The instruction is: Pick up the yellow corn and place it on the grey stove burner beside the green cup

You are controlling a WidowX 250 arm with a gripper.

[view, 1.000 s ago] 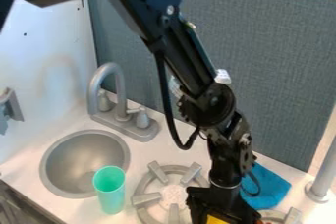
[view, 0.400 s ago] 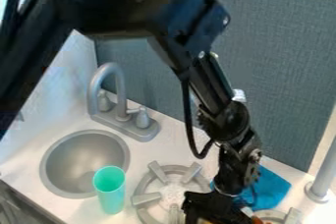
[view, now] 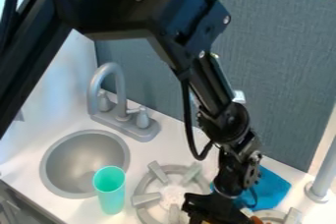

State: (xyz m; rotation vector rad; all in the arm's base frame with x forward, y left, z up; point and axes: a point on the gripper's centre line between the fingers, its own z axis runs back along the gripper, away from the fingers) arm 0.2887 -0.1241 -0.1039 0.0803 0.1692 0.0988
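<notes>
We're looking at a toy kitchen set up indoors: a small round sink [view: 62, 149] and grey faucet [view: 111, 88] here, stove burners [view: 146, 199] alongside on the white countertop [view: 26, 169], and a fabric-covered partition [view: 282, 70] standing right behind it all.

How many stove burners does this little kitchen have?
2 in view: one burner near the green cup, and a second burner below the blue cloth, partly hidden. The arm may hide more.
</notes>
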